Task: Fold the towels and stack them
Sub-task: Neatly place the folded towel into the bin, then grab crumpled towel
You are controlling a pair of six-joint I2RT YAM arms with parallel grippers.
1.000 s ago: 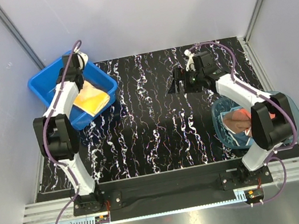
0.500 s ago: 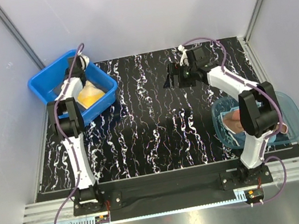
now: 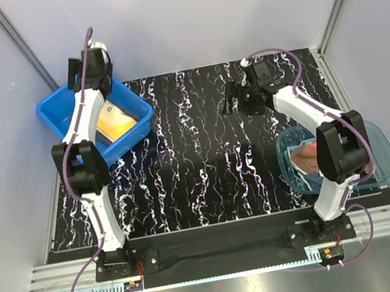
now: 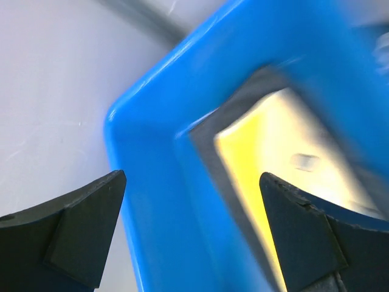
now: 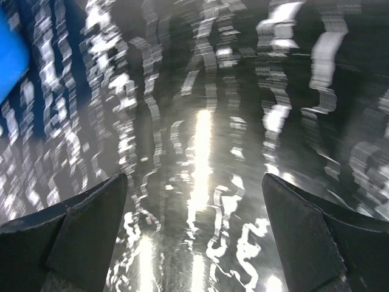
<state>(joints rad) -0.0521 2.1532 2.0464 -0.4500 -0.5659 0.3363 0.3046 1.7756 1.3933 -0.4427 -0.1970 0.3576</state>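
Hovering spread and empty, left gripper point(image 4: 191, 176) overlooks the blurred yellow towel point(image 4: 285, 158) in the blue tub point(image 3: 49, 111); right gripper point(image 5: 194, 177) gapes above the table point(image 3: 198, 160), its arm half-hiding towels point(image 3: 304, 157) in the teal bowl point(image 3: 385, 150).

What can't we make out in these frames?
- Top view: towels in the teal bowl mostly hidden by the right arm; count unclear.
- Top view: left arm covers part of the blue tub; anything under the yellow towel hidden.
- Left wrist: motion blur, yellow towel cut off by edge.
- Right wrist: blurred table and a sliver of the blue tub only.
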